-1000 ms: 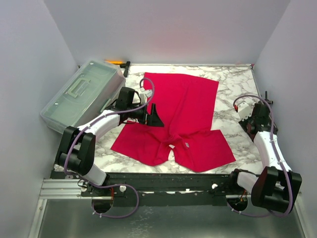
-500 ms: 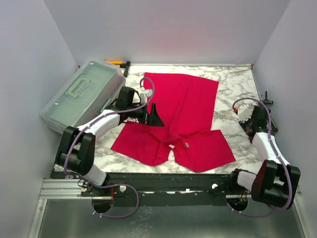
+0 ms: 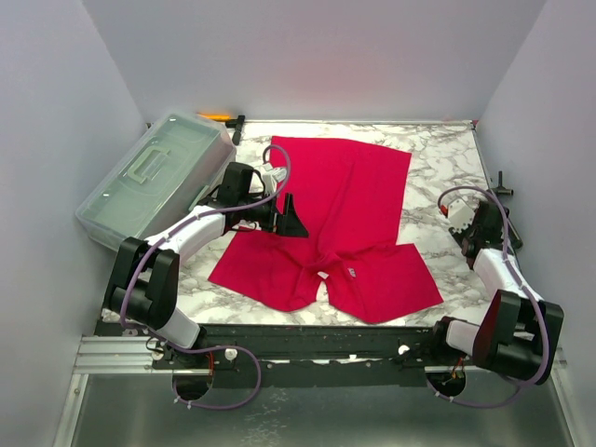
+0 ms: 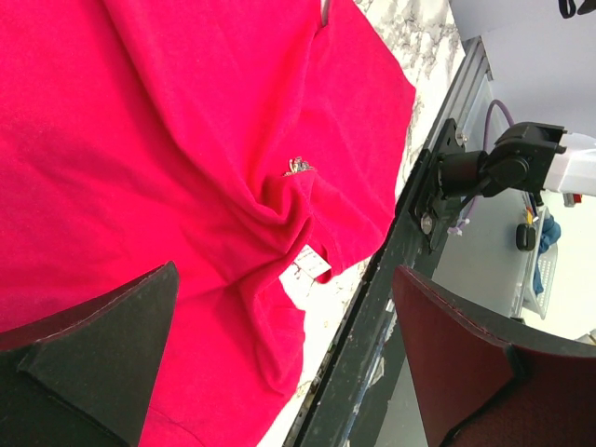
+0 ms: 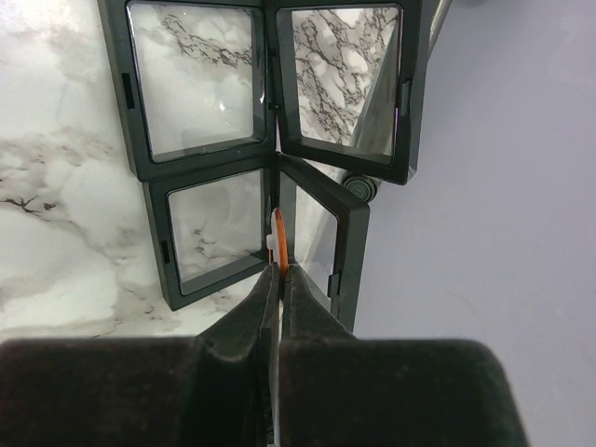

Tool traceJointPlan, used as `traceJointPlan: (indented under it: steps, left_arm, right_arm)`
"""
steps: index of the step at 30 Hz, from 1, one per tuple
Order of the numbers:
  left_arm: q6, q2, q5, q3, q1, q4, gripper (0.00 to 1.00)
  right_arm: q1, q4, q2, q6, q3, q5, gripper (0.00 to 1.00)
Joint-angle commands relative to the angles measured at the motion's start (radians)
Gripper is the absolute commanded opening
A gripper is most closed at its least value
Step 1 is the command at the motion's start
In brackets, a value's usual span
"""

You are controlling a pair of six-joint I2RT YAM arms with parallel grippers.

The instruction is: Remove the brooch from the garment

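Observation:
The garment (image 3: 345,219), a bright red T-shirt, lies spread on the marble table, with its white neck label (image 4: 312,264) toward the near edge. A small print shows on a fold of the cloth near the neck. My left gripper (image 3: 292,222) hovers over the shirt's left part, open, with nothing between its fingers (image 4: 102,345). My right gripper (image 3: 477,226) is at the table's right edge, off the shirt. It is shut on the thin orange and white brooch (image 5: 278,244), held edge-on over the black frames.
A clear plastic toolbox (image 3: 154,177) stands at the back left, with an orange-handled tool (image 3: 219,116) behind it. Several hinged black frames with clear panes (image 5: 200,84) lie by the right wall. A black rail (image 3: 317,340) runs along the near edge.
The right arm has folded a little nearer and to the right, still shut. The left arm and the shirt have not moved.

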Motion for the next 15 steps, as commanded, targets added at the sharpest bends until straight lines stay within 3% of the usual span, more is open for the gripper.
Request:
traceJointPlan:
  steps: [1,15]
  left_arm:
    - [0.009,0.000,0.020,0.023,-0.001,-0.012,0.99]
    - [0.017,0.002,0.028,0.013,-0.001,-0.004,0.99]
  right_arm:
    - [-0.013,0.054,0.032,-0.021,-0.025,0.022,0.01]
    - [-0.026,0.103,0.105,-0.034,-0.031,0.021,0.02]
